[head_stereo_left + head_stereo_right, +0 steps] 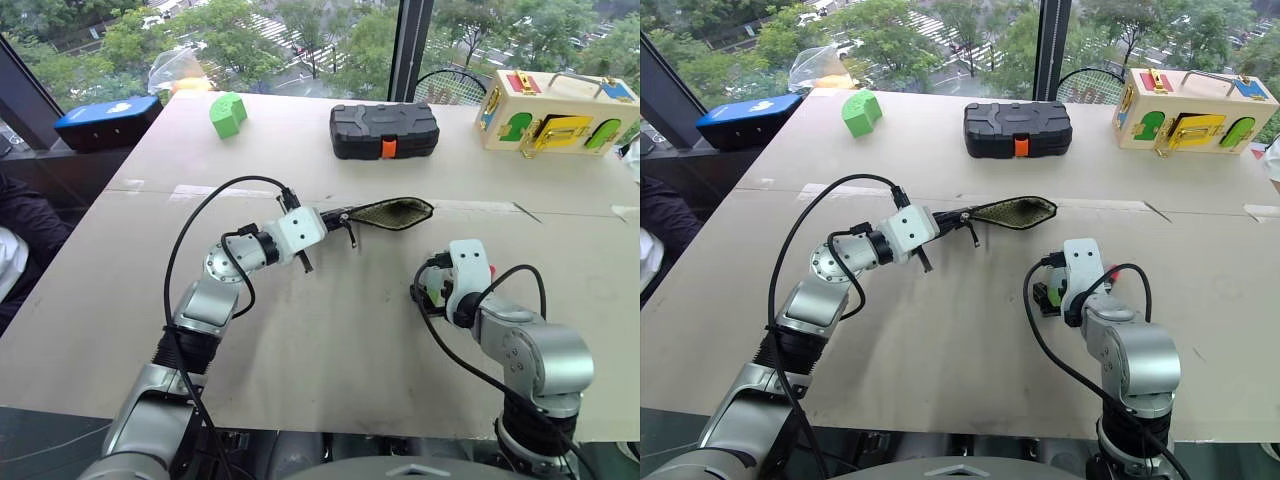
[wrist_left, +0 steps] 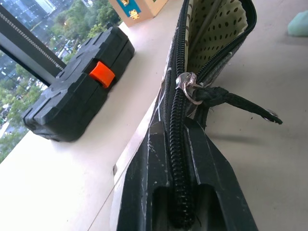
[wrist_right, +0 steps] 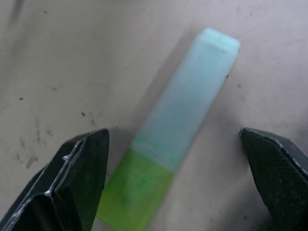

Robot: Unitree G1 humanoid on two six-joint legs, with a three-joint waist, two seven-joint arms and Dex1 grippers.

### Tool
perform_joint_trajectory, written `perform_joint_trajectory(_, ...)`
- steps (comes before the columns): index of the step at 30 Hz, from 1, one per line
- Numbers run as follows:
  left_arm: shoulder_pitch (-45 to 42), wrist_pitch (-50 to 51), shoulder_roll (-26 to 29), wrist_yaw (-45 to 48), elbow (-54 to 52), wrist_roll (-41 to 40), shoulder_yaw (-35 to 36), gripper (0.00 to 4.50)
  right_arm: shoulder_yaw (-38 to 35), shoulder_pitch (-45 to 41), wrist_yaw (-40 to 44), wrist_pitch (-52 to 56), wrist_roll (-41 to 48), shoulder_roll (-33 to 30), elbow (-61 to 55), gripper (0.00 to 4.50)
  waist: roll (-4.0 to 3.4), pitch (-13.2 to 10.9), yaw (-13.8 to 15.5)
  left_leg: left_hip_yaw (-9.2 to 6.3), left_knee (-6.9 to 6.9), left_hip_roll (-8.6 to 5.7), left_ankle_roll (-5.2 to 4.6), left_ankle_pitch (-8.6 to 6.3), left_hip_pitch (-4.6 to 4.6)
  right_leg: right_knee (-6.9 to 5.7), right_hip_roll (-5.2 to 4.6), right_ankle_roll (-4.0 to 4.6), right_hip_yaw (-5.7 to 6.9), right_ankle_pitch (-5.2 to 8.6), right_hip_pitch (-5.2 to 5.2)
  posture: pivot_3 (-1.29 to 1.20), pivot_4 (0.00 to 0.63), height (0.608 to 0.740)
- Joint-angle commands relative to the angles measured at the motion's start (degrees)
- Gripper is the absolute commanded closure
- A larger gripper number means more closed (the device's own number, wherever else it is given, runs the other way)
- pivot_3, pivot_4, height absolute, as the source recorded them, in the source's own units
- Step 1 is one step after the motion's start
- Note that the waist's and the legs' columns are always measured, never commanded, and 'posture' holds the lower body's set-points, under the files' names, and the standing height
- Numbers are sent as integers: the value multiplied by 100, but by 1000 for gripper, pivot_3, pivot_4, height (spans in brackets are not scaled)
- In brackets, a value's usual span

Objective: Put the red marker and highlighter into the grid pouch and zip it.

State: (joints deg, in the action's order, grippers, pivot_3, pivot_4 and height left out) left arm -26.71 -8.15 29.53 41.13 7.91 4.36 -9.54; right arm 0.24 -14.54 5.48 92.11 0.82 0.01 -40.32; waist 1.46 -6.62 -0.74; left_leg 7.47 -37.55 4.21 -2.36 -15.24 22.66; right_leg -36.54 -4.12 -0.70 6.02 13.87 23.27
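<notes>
The grid pouch (image 1: 395, 213) is held upright at mid-table. Its mouth gapes and shows a dotted pale lining (image 2: 211, 38). My left gripper (image 1: 335, 216) is shut on the pouch's zipper end, and the black zipper pull (image 2: 226, 96) hangs just past the fingers. The highlighter (image 3: 192, 96), pale mint with a bright green end, lies flat on the table. My right gripper (image 3: 173, 144) hangs over it, open, one finger on each side and not touching. A small red spot (image 1: 492, 268) shows beside the right wrist. I cannot tell what it is. The red marker is hidden.
A black hard case with an orange latch (image 1: 384, 130) sits behind the pouch. A green block (image 1: 227, 113) is at the far left, a wooden latch box (image 1: 555, 110) at the far right. A blue object (image 1: 108, 120) rests off the table's left corner. A person's sleeve (image 1: 20, 230) shows at the left edge.
</notes>
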Motion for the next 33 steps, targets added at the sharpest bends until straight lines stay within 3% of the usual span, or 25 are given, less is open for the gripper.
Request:
perform_joint_trajectory(1,-71,-80,40,21,-225,-49,63,4500,108,68,-51,39,87,-135,55,1650,2,1,-6,0,0,0,0,0,0,1,0,0,0,0,0,0,150,740)
perform_joint_trajectory(4,-48,-78,39,24,-248,-50,69,4500,418,13,25,39,171,-718,-68,3084,0,0,-9,-2,0,0,0,0,-1,-1,1,0,0,0,0,0,150,740)
perform_joint_trajectory(6,-35,-73,23,18,-260,-52,67,4500,606,-86,173,39,303,-1215,-241,3722,-2,-1,2,-3,1,1,0,0,-1,0,0,0,3,0,0,0,150,740)
perform_joint_trajectory(9,-5,-89,-4,15,-274,-65,54,4500,639,-257,692,39,732,-1933,-633,3716,-4,-3,8,-4,2,0,-1,-1,3,6,-2,0,3,1,0,0,150,740)
perform_joint_trajectory(14,5,-242,-17,98,-246,-74,-10,4500,-441,-812,2210,39,2314,-2775,-956,3716,-9,-7,-9,-6,2,0,-22,-13,3,9,2,0,1,0,0,0,150,740)
perform_joint_trajectory(17,-7,-450,-22,182,-221,-60,-62,4500,-705,-1411,2439,39,2983,-3175,-541,3716,-10,-9,-7,-11,4,3,-27,-16,1,9,3,1,7,0,-1,0,150,740)
perform_joint_trajectory(21,18,-704,-65,241,-293,-41,-166,4500,-355,-2070,2346,39,3388,-3601,241,3716,-9,-8,1,-7,4,2,-28,-16,0,9,0,2,4,-1,-1,0,150,740)
perform_joint_trajectory(25,91,-836,-128,273,-504,-87,-270,4500,423,-2666,2298,39,3202,-3829,1051,3716,-8,-7,15,-8,4,1,-26,-15,6,11,-3,2,5,-1,-1,0,150,740)
perform_joint_trajectory(33,219,-574,-197,183,-691,-132,-197,4500,1128,-3211,2620,-230,3305,-4122,1374,3716,-11,-9,6,-1,3,2,-17,-9,5,7,-4,2,2,-1,1,0,150,740)
